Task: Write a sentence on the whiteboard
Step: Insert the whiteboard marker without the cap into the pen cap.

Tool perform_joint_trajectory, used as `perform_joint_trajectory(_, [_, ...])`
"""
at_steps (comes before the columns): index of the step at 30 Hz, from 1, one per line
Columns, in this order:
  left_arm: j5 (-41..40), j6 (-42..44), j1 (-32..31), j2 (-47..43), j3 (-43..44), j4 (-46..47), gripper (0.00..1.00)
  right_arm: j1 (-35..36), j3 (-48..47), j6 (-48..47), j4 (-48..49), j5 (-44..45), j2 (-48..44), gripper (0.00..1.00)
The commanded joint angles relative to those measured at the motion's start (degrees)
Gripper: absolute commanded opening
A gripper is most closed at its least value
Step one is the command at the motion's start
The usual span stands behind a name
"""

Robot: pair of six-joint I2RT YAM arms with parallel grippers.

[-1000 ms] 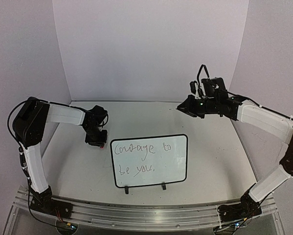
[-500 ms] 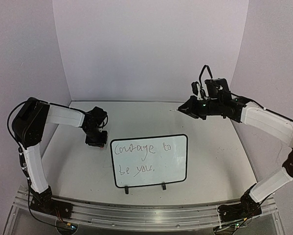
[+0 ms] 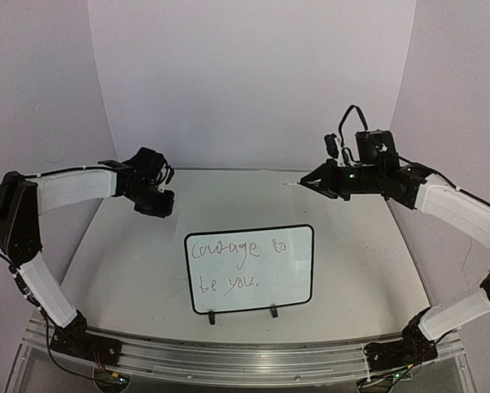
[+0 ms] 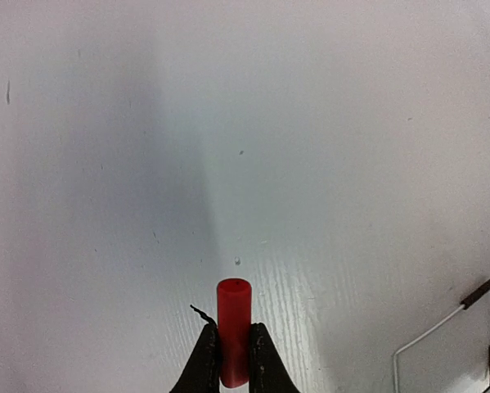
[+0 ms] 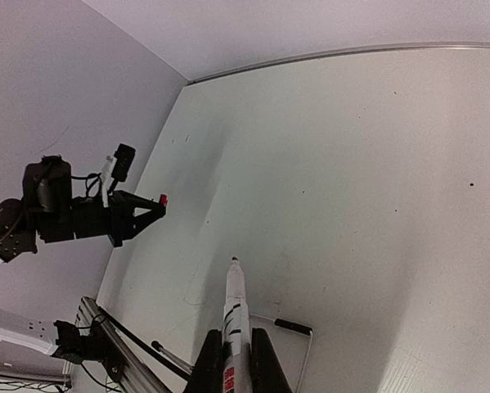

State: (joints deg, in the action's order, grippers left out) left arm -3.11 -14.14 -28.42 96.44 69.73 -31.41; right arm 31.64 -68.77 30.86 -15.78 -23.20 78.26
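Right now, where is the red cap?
The red cap is pinched in the left gripper, held over the table's far-left area, up and left of the whiteboard in the top view.

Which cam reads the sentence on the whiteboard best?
Top external: the sentence is fully legible, both lines, on the whiteboard. Left wrist catches only a board corner with a clip at lower right, no lettering. Right wrist shows just a board edge past the marker, no lettering either.
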Motion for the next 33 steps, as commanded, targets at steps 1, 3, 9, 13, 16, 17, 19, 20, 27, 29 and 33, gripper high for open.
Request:
perform_joint_trajectory(1, [5.51,12.63,0.13,-7.36,10.35,-2.67,0.00,-0.12,-2.55,-0.32,-0.82,-4.06,-0.89,0.00])
perform_joint_trajectory(3, [11.58,16.46,-0.21,-9.04,12.52,-3.17,0.00,-0.10,-3.22,0.46,-0.88,-7.21,0.07,0.00])
perform_joint_trajectory(9, [30.10,25.45,-4.19,-15.29,12.30,-0.10,0.00,-0.01,-6.68,4.98,-1.12,-22.64,4.50,0.00])
perform_joint_trajectory(13, [40.19,26.63,-5.55,-17.88,10.67,1.81,0.00,0.29,-7.96,6.32,-1.11,-27.21,4.20,0.00])
perform_joint_trajectory(16, [43.57,28.57,-6.81,-17.24,11.53,-1.89,0.00,0.27,-9.58,7.63,-1.14,-31.47,4.25,0.00])
perform_joint_trajectory(17, [43.91,29.17,-7.63,-16.89,11.87,-3.38,0.00,0.28,-10.02,8.04,-1.14,-32.56,4.35,0.00])
perform_joint_trajectory(19, [43.54,30.41,-9.70,-16.05,12.29,-6.22,0.00,0.41,-10.67,8.78,-1.15,-34.41,4.38,0.00])
perform_joint_trajectory(20, [42.78,30.83,-10.91,-15.72,12.40,-7.39,0.00,0.52,-10.88,9.04,-1.16,-35.11,4.46,0.00])
perform_joint_trajectory(27, [40.87,31.43,-17.23,-12.86,13.40,-11.44,0.00,2.03,-11.04,9.89,-1.18,-37.09,5.20,0.00])
perform_joint_trajectory(29, [40.84,31.38,-18.13,-12.24,13.60,-11.71,0.00,2.78,-10.81,9.74,-1.18,-37.11,5.36,0.00])
perform_joint_trajectory(33, [40.81,31.54,-19.22,-11.44,13.78,-11.85,0.00,4.34,-10.27,9.29,-1.26,-37.48,5.91,0.00])
